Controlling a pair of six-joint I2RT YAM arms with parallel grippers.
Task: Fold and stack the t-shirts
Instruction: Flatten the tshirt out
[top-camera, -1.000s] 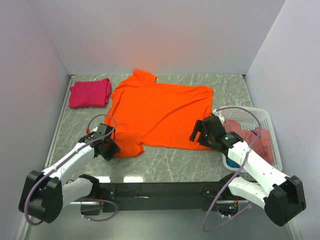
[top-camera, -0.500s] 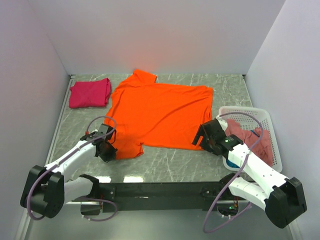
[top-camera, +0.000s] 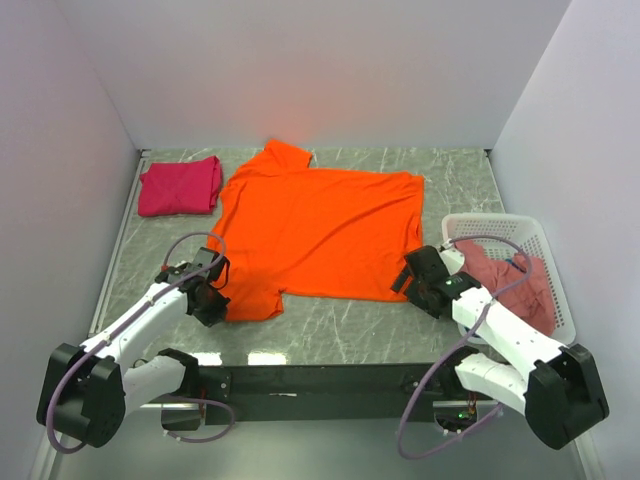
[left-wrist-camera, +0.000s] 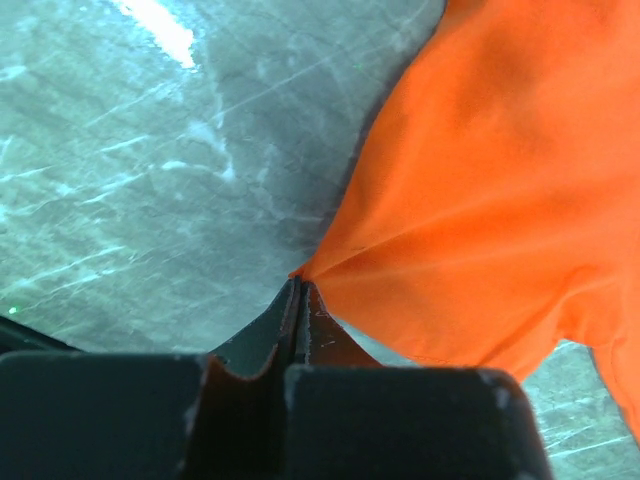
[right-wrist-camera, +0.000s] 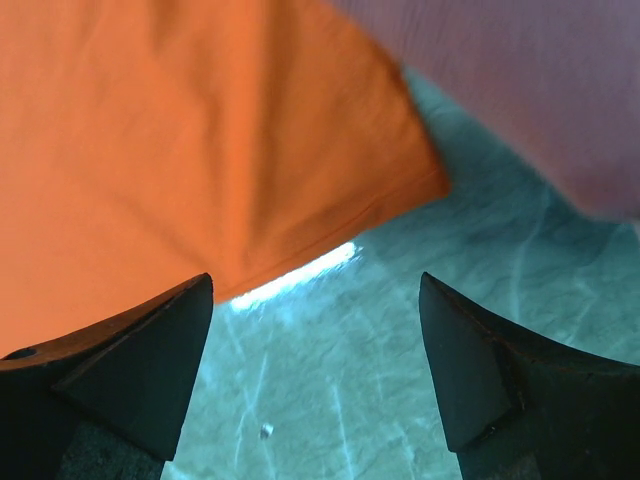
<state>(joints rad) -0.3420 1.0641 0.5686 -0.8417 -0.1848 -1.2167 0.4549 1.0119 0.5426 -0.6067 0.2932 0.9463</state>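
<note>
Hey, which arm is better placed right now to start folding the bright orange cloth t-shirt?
Left. The left gripper is shut, pinching the near left edge of the bright orange cloth t-shirt. The right gripper is open by the shirt's near right corner, holding nothing.

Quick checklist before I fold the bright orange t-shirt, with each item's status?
1. Left gripper pinching the bright orange cloth t-shirt at its near left corner: ok.
2. Right gripper closed on the hem: not ok; it is open over the near right corner.
3. Right fingertips touching cloth: cannot tell.
4. Orange shirt spread flat on the marbled table: ok.
5. Folded magenta-pink t-shirt out of both arms' way, far left: ok.
</note>
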